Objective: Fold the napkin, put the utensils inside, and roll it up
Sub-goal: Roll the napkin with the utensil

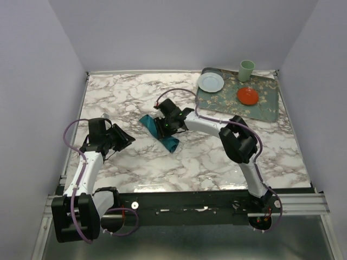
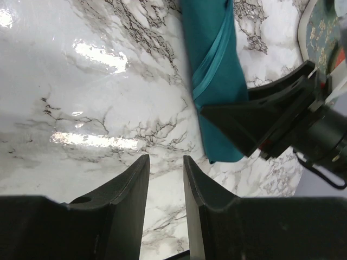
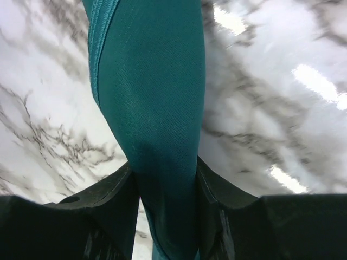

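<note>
A: What carries it all?

B: One marble table; its near edge is covered by the bases of the two arms.

A: And on it, biggest first?

B: One patterned tray in the far right corner, its near left corner partly behind the right arm. Then one teal napkin, rolled into a long bundle near the middle of the table. From above only its two ends show; the middle lies under the right gripper. What the roll holds inside cannot be seen.

A: How does that gripper stand?

B: Closed in on the napkin, a finger pressed against each side of the roll.

A: The other one?

B: The left gripper is toward the left edge, near the napkin but apart from it. Its jaws are partly open with a narrow gap and only bare marble between them.

A: Smaller things?

B: Two plates on the tray, a white plate overhanging its far left corner and a red plate midway. One pale green cup is upright at the tray's far edge.
</note>
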